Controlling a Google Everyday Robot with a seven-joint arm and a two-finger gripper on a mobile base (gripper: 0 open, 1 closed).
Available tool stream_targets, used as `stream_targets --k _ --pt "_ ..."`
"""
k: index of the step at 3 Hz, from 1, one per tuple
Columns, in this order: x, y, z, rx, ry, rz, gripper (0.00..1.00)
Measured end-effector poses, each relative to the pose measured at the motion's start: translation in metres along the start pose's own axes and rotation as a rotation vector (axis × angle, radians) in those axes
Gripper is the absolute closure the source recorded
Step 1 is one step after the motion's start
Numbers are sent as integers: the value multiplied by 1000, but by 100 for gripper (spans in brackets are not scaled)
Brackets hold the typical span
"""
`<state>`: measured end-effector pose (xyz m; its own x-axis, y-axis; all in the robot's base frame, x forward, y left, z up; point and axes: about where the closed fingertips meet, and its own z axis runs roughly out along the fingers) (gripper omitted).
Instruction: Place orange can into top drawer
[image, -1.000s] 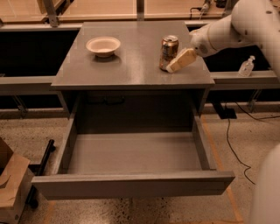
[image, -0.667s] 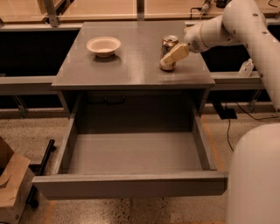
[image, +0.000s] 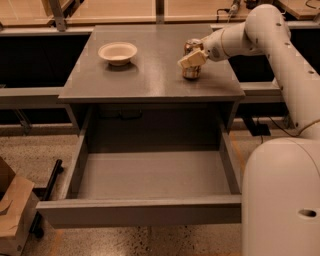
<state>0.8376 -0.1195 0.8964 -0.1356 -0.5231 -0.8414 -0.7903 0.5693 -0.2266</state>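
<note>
Can placement has not changed: the orange can (image: 191, 73) stands upright on the cabinet top (image: 145, 80), a little right of centre in the upper part of the frame, just where it stood a second ago. What has changed is the gripper (image: 186, 60). A second ago it hung low at the can's right side; it has since swung in and now lies across the can's middle, hiding most of its body, so that only the silver top and the base show. Whether the gripper is spread around the can or already pinching it cannot be told from this angle. The white arm (image: 250, 32) reaches in from the upper right. Well apart to the left sits a cream bowl (image: 117, 52), untouched. Below, filling the lower middle of the frame, the top drawer (image: 140, 212) is pulled fully out and nothing lies in it. By my reading the approach is over and the grasp is the step in hand; lifting the can, carrying it forward past the cabinet's edge and lowering it into the drawer all remain.
</note>
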Motion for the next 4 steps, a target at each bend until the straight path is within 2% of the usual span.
stream_targets --k 1,2,3,4 --pt "1 2 -4 0 1 -2 57" --pt "-2 21 -28 -21 41 -45 82" --pt "-1 62 -61 -79 102 -92 100" --pt "9 116 -88 -148 151 -75 100"
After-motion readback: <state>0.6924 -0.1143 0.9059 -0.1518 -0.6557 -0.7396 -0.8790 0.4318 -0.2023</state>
